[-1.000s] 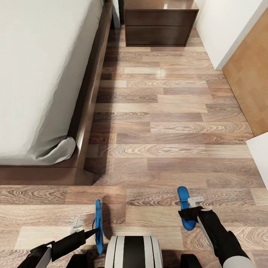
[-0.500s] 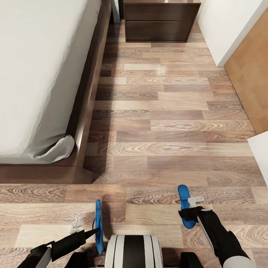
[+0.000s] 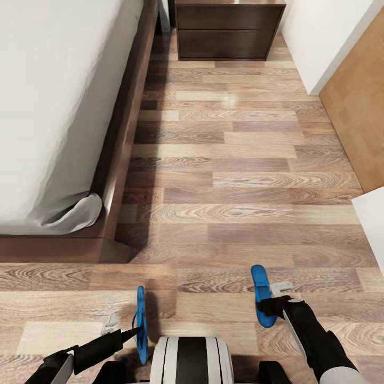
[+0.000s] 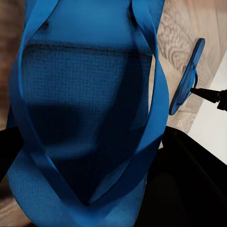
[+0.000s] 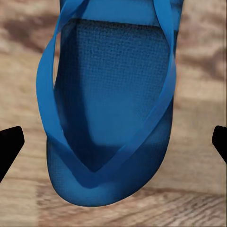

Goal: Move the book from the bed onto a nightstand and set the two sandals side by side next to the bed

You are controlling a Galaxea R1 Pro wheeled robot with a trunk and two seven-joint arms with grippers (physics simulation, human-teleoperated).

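Note:
A bright blue sandal (image 3: 140, 320) stands on its edge above the wood floor, with my left gripper (image 3: 133, 332) shut on it; up close it is the sandal (image 4: 85, 118). The second sandal (image 3: 260, 294) lies flat, sole down, under my right gripper (image 3: 271, 305). That gripper is open: its black fingertips (image 5: 10, 144) stand wide on either side of the sandal (image 5: 113, 104) without touching it. The bed (image 3: 58, 106) runs along the left, with its dark frame corner ahead of me on the left. A nightstand (image 3: 228, 29) stands at the far end. The book is out of view.
A strip of wood-plank floor (image 3: 229, 160) runs between the bed frame and a white wall (image 3: 320, 37) on the right. An orange-brown panel (image 3: 357, 117) and a white block (image 3: 373, 218) line the right side. My own trunk (image 3: 192, 360) shows at the bottom.
The whole picture has shifted a little up and left, so the camera moved. The right sandal shifted with the floor. Both arms and the left sandal kept their place in the picture.

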